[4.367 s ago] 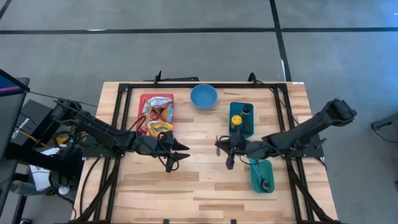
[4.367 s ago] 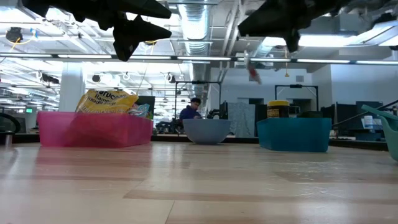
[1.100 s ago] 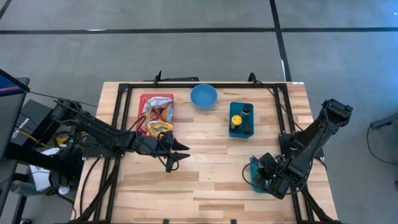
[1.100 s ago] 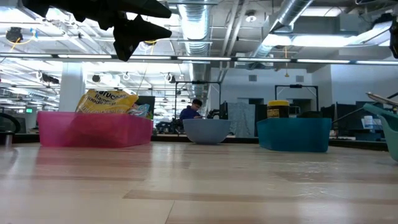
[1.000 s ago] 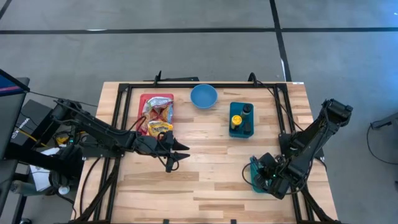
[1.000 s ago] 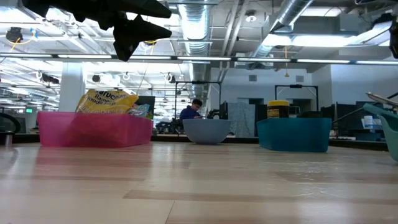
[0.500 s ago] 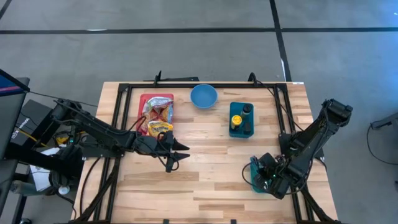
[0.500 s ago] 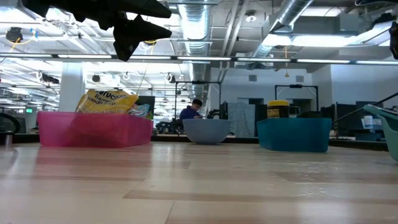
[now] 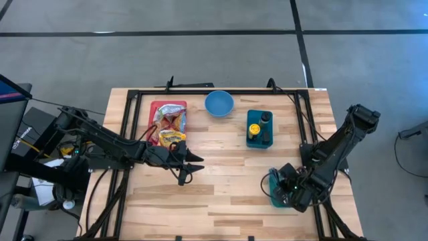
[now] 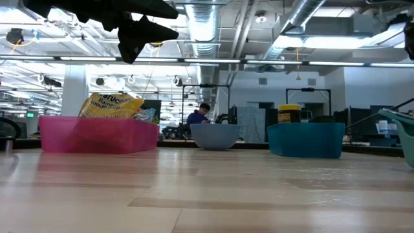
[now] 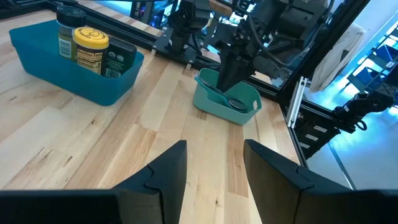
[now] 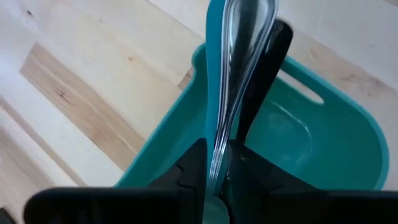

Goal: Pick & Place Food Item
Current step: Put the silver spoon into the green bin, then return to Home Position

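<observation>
Wooden table (image 9: 221, 194). Left gripper (image 9: 189, 167) hovers mid-table, fingers (image 11: 168, 171) parted, nothing between them; pink bin (image 9: 158, 107) of snack bags (image 9: 170, 120) just behind it. Right gripper (image 9: 286, 191) reaches down into teal bin (image 9: 274, 197), fingers (image 12: 193, 165) nearly closed around metal spoon (image 12: 239, 37), whose handle lies ahead of the fingertips.

High view: overhead, facing down at a slant, far enough to take in most of the table (image 9: 221, 201).
Low view: at tabletop height, level across toward the far edge and room.
Left wrist view: close above the wood, facing the teal bin (image 11: 227, 99).
Right wrist view: very near that bin, partly inside it.
Shared: teal bin, in the high and both wrist views.
</observation>
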You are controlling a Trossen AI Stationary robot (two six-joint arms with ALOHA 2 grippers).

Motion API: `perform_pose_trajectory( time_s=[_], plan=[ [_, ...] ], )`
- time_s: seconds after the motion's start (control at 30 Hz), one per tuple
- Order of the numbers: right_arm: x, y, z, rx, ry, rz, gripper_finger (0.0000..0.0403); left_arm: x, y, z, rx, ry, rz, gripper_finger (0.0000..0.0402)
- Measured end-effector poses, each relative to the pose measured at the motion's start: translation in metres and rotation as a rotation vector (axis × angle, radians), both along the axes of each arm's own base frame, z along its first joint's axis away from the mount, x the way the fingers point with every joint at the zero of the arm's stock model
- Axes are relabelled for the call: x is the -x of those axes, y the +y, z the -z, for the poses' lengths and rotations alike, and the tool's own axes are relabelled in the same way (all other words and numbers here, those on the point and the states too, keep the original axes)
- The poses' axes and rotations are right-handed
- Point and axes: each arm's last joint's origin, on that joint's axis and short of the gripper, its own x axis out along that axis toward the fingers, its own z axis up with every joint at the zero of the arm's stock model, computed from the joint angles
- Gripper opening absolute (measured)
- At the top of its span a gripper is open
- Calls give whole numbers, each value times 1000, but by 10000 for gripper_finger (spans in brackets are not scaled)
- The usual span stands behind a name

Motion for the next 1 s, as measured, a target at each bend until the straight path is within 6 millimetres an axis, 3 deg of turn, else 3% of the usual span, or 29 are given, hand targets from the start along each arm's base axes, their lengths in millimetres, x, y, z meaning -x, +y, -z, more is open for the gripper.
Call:
perform_pose_trajectory(
  time_s=[0.43, 0.63, 1.0],
  plan=[
    [-6, -8, -1, -11, 61, -27, 107, 0, 0, 0, 0, 0, 0, 153],
    [-6, -7, -3, -11, 61, -31, 108, 0, 0, 0, 0, 0, -1, 153],
    [-15, 5, -25, -53, 32, -127, 108, 0, 0, 0, 0, 0, 0, 153]
  ],
)
